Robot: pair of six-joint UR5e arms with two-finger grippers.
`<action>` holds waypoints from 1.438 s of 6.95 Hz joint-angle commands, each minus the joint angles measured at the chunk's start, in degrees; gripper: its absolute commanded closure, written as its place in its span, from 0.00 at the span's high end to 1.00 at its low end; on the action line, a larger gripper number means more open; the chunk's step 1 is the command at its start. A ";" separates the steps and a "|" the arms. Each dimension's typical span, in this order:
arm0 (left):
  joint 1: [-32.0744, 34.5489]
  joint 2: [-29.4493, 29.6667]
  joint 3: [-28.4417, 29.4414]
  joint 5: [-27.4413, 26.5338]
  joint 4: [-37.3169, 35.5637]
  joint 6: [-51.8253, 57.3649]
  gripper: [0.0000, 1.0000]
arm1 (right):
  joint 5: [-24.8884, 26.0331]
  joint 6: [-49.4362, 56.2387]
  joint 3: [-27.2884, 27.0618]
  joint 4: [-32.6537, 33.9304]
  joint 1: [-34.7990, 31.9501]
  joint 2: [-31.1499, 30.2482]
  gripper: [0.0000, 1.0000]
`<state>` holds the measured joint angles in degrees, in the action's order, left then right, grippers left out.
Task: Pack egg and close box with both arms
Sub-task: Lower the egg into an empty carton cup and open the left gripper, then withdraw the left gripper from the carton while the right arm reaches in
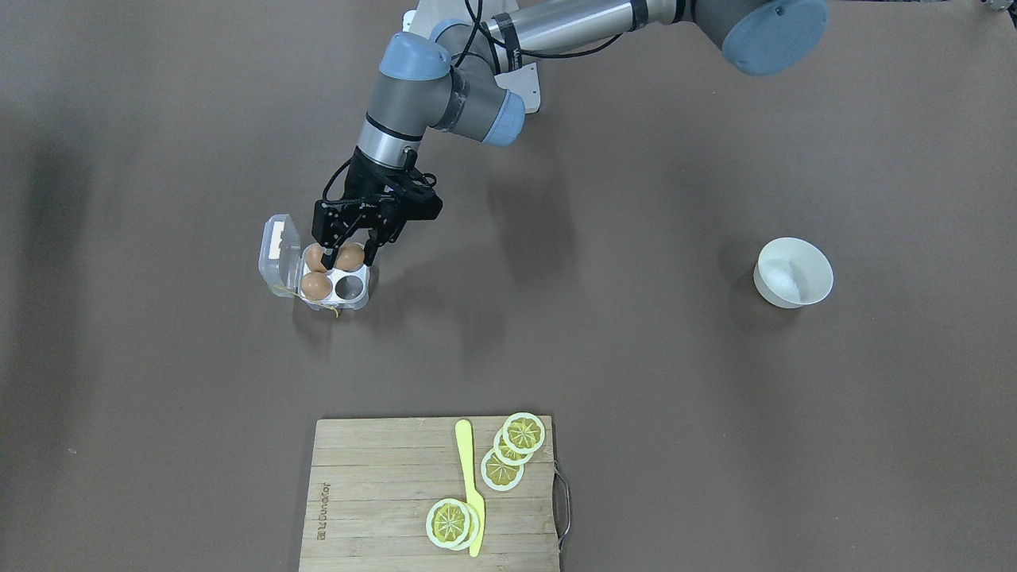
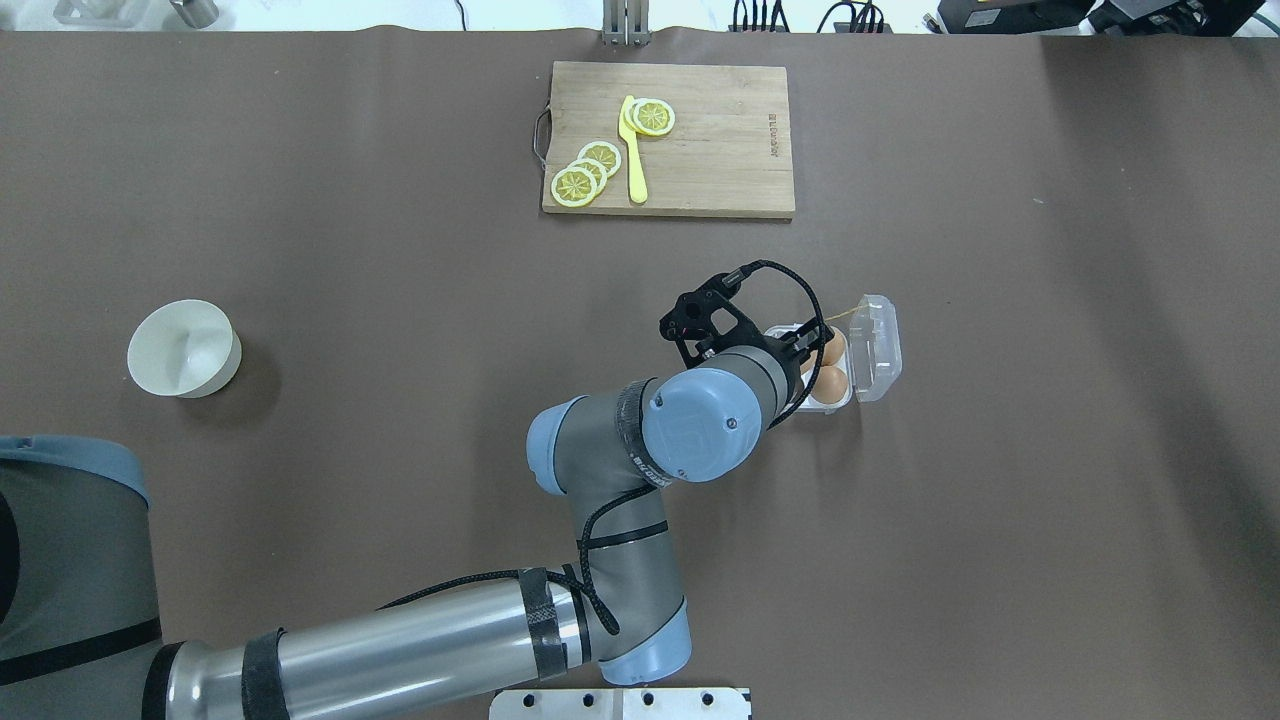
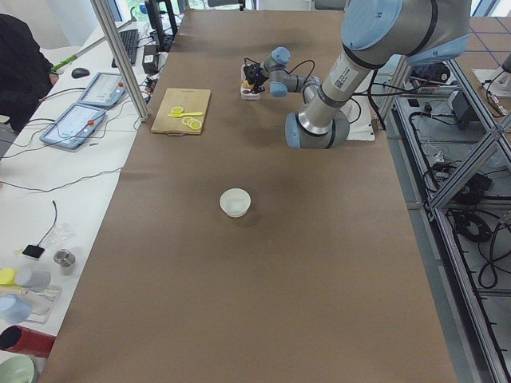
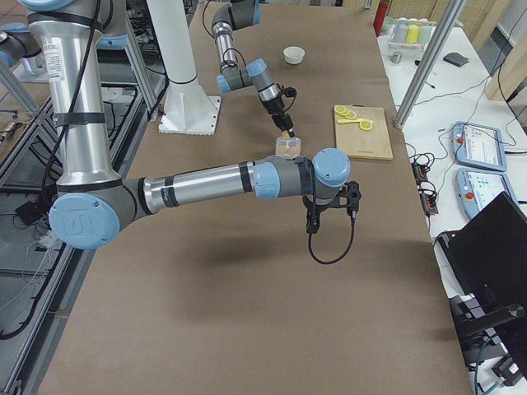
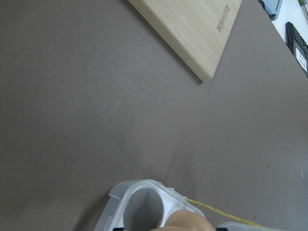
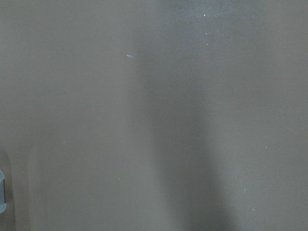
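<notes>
On the brown bench [image 1: 636, 357], the left pincer [image 1: 350, 256] pinches the egg [image 1: 349, 258] directly beneath it, in the open box's [image 1: 272, 270] robot-side cell, away from the lid. I cannot tell the right pincer's [image 4: 315, 216] state.

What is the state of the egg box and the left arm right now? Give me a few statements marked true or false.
1. The box holds three eggs and has one empty cell. True.
2. The lid is shut over the eggs. False: it stands open beside the tray.
3. The left gripper is down at the box, with its fingers on either side of one egg. True.
4. The yellow knife lies in the white bowl. False: it lies on the cutting board among the lemon slices.
</notes>
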<state>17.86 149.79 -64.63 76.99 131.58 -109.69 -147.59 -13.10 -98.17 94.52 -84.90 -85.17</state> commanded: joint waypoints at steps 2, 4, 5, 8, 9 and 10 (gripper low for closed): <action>-0.54 -0.11 -0.41 0.00 -0.09 0.61 0.75 | -0.15 -0.17 -0.27 0.05 0.00 0.01 1.00; -0.28 -0.11 -0.67 0.00 -0.01 4.13 0.86 | -0.32 -0.17 -0.36 0.05 0.00 0.09 1.00; 0.07 -0.20 -1.02 0.09 -0.01 4.22 0.87 | -0.50 -0.25 -1.40 0.39 0.00 0.01 1.00; 5.75 -7.29 -12.15 5.23 -1.67 8.08 0.87 | -0.41 -1.13 -3.42 -0.04 1.48 0.09 1.00; 9.87 -8.71 -14.10 12.84 -5.42 8.08 0.87 | -0.07 -3.31 -4.74 -0.13 3.93 0.79 1.00; 14.09 -11.77 -20.73 19.79 -12.85 9.04 0.87 | 0.02 -3.68 -6.41 -0.22 6.31 1.23 1.00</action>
<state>27.05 141.26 -79.11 88.60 125.67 -101.49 -147.76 -15.73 -102.75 94.42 -81.32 -84.51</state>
